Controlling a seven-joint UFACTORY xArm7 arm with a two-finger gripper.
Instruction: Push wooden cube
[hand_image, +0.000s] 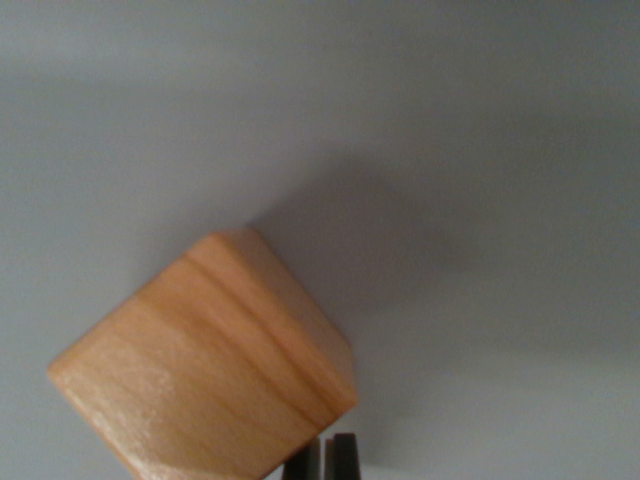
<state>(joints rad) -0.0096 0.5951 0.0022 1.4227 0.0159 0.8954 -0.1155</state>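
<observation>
A: What fills most of the view?

B: A plain grey table (420, 130), bare apart from one soft shadow spreading toward two o'clock from the block.

A: And the block itself?

B: The wooden cube (205, 365) sits low in the wrist view's left, around seven o'clock from the centre of the frame. It is turned so one corner points up toward twelve o'clock, and its bottom runs off the lower edge. The grain bands run diagonally, from about ten o'clock down to four o'clock.

A: Where is the gripper?

B: Only the dark tips of the gripper (331, 457) show, at six o'clock on the bottom edge. The two fingers stand side by side with a thin slit between them, holding nothing. So they look nearly pressed together, though too little is visible to be sure.

A: How do the two lie relative to each other?

B: The cube lies at about ten o'clock from the fingertips, its lower right corner just beside them, maybe touching; I cannot tell. A cube has no long axis, so I judge a push toward ten or eleven o'clock would catch the angled face and might spin it.

A: Any writing or labels?

B: None that I can see.
</observation>
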